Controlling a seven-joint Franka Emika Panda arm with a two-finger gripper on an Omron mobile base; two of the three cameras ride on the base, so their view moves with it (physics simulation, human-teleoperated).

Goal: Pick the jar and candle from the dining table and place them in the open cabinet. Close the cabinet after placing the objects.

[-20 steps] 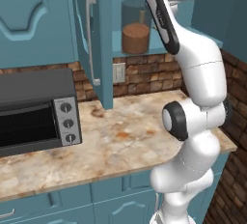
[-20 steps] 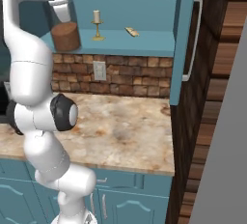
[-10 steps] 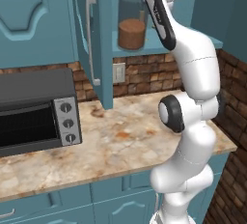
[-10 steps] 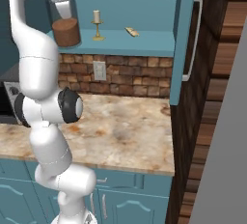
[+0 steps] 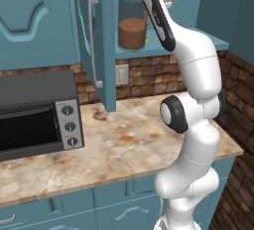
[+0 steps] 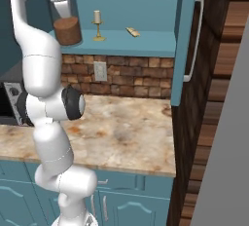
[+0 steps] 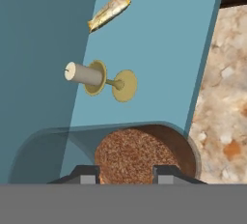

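Note:
The jar (image 5: 132, 33) (image 6: 66, 30) (image 7: 140, 155), clear glass with brown inside, is upright at the left end of the open cabinet's teal shelf (image 6: 146, 42) (image 5: 203, 43). My gripper (image 6: 63, 9) (image 7: 126, 175) reaches down from above and is shut on the jar's upper part, its fingertips on either side of the brown filling. Whether the jar's base touches the shelf I cannot tell. The candle (image 6: 97, 23) (image 7: 87, 75) stands on its brass holder on the same shelf, just right of the jar. The dining table is out of view.
A small yellowish thing (image 6: 132, 32) (image 7: 110, 12) lies on the shelf right of the candle. Both cabinet doors (image 6: 185, 49) (image 5: 101, 50) stand open on either side. Below is a marbled counter (image 6: 126, 127) with a black toaster oven (image 5: 34, 115) at the left.
The arm has carried the jar slightly left and deeper over the shelf. The candle and the small yellowish thing have not moved.

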